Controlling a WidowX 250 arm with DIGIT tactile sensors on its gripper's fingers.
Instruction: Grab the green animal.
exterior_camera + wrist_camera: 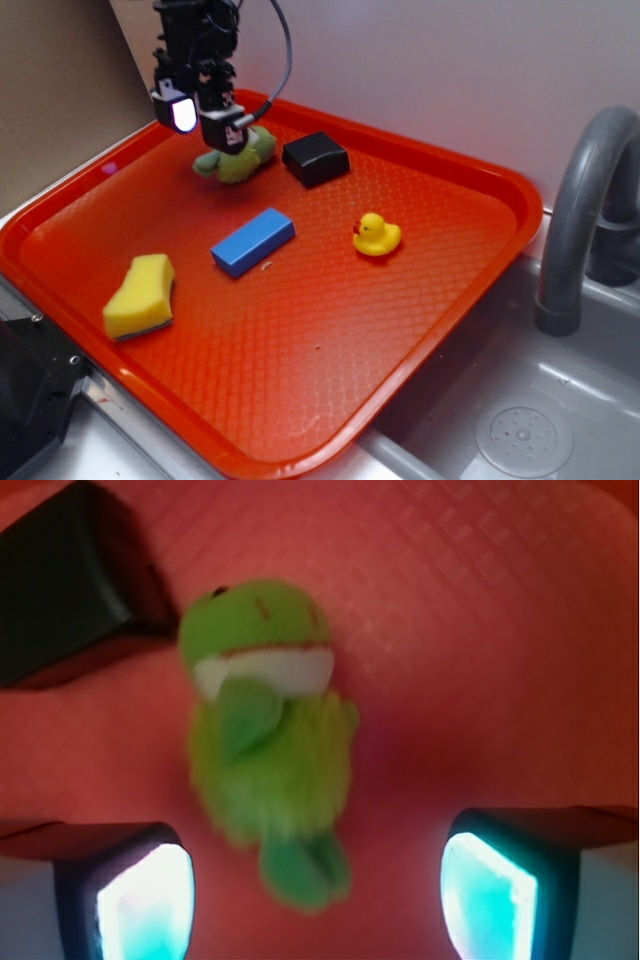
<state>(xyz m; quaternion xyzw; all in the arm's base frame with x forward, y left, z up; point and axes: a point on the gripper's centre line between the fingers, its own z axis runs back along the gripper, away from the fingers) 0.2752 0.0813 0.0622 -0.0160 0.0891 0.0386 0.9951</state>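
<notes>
The green animal (pixel 238 157) is a small fuzzy plush lying on the red tray (pixel 330 330) near its far edge. My gripper (pixel 208 120) hangs just above it, partly covering it, jaws wide apart. In the wrist view the green animal (pixel 268 750) lies below me with its head pointing away. Its feet reach down between my two glowing fingertips (pixel 145 900), which touch nothing. The gripper (pixel 315 900) is open and empty.
A black block (pixel 316 157) sits just right of the plush, also seen as the black block (pixel 70 580). A blue block (pixel 253 241), yellow sponge (pixel 140 297) and yellow rubber duck (pixel 376 235) lie on the tray. A sink with a grey faucet (pixel 585 210) is at right.
</notes>
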